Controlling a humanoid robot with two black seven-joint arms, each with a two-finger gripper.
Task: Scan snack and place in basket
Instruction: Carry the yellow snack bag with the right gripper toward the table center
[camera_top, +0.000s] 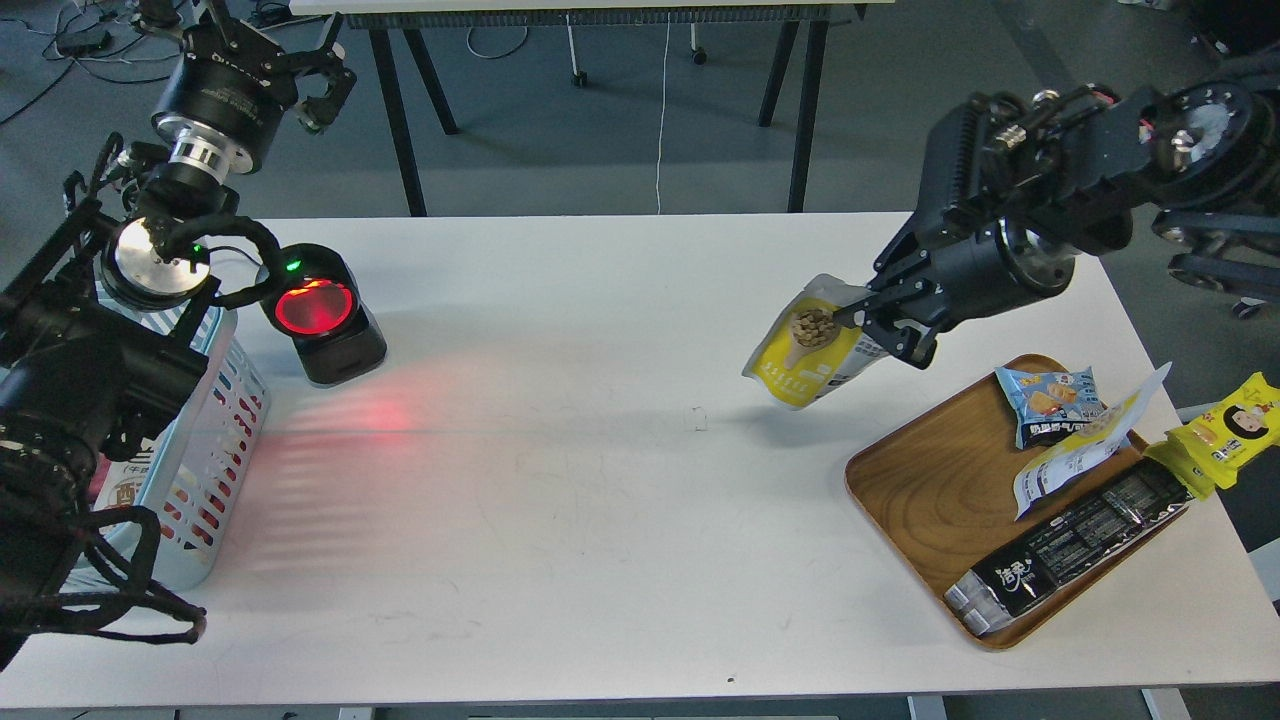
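The snack (808, 345) is a flat pouch with a white-grey top, a yellow lower part and a picture of a spoonful of nuts. My right gripper (872, 318) is shut on its right edge and holds it in the air above the table, left of the wooden tray. The light-blue slotted basket (215, 440) stands at the table's left edge, partly hidden by my left arm. My left gripper (318, 78) is raised beyond the table's back left corner, fingers spread, empty.
A black scanner (322, 315) with a glowing red window stands next to the basket, casting red light on the table. The brown wooden tray (925, 500) at the right holds a small light-blue packet (1050, 400), a white pouch and a long black pack (1075, 545). A yellow packet (1225, 435) lies at the tray's right edge.
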